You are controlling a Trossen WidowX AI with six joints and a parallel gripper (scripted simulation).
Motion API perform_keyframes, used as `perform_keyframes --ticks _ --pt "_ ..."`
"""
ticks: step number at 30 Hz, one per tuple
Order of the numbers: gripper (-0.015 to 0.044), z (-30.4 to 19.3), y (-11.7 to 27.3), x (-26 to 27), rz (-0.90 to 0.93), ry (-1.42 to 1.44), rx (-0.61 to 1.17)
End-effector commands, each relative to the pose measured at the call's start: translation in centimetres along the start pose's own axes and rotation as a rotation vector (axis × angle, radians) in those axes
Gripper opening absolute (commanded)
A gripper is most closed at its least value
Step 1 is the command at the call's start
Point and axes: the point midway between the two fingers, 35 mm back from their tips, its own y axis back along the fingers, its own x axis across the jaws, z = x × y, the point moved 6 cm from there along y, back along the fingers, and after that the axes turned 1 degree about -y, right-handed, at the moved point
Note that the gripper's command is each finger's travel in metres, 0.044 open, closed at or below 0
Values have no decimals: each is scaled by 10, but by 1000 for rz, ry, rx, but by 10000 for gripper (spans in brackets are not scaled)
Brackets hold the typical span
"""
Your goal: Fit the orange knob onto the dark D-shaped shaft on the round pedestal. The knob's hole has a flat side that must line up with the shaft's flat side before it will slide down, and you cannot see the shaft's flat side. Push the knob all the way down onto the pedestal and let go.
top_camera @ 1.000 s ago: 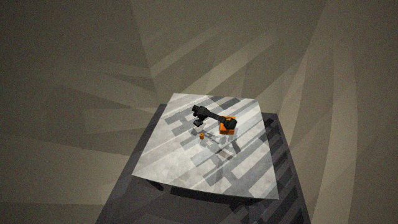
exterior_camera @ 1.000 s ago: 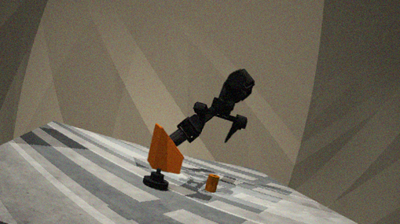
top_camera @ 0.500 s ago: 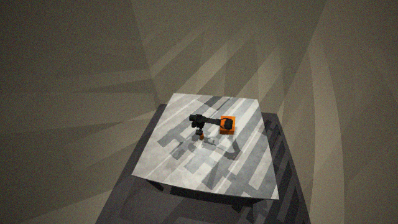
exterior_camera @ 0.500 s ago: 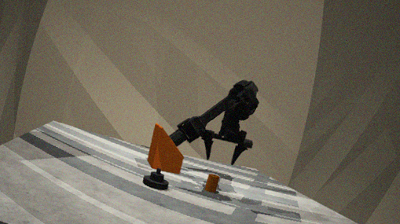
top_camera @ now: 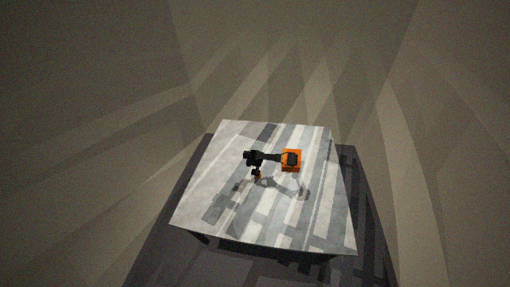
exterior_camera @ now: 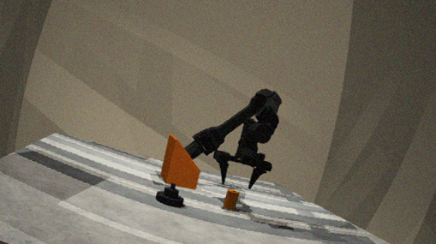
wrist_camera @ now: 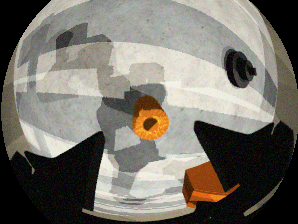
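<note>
The orange knob (top_camera: pixel 259 177) (exterior_camera: pixel 230 200) (wrist_camera: pixel 150 134) stands upright on the table, with a dark hole in its top. My gripper (exterior_camera: pixel 236 185) (wrist_camera: pixel 149 131) is open and empty, pointing down above the knob. In the exterior view its fingertips are a little higher than the knob's top, and in the wrist view the knob shows between the fingers. The round dark pedestal (exterior_camera: pixel 169 197) (wrist_camera: pixel 237 69) stands apart from the knob, left of it in the exterior view, with its shaft (exterior_camera: pixel 173 186) (wrist_camera: pixel 253 71) bare. The arm hides the pedestal in the top view.
The orange wedge-shaped block (top_camera: pixel 291 167) (exterior_camera: pixel 181 169) (wrist_camera: pixel 201 177) at the arm's base stands behind the pedestal in the exterior view. The table (top_camera: pixel 199 207) (exterior_camera: pixel 140 236) carries striped light and shadow, with the arm's shadow beside the knob.
</note>
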Motion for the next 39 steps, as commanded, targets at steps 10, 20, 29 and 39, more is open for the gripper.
perform_keyframes --ticks 10,20,29,39 --pt "440 -1 -23 -3 2 -18 15" --pt "440 -1 -39 -3 3 -17 15" --pt "440 -1 -53 -3 4 -17 15" --pt "440 -3 -69 -2 6 -16 15"
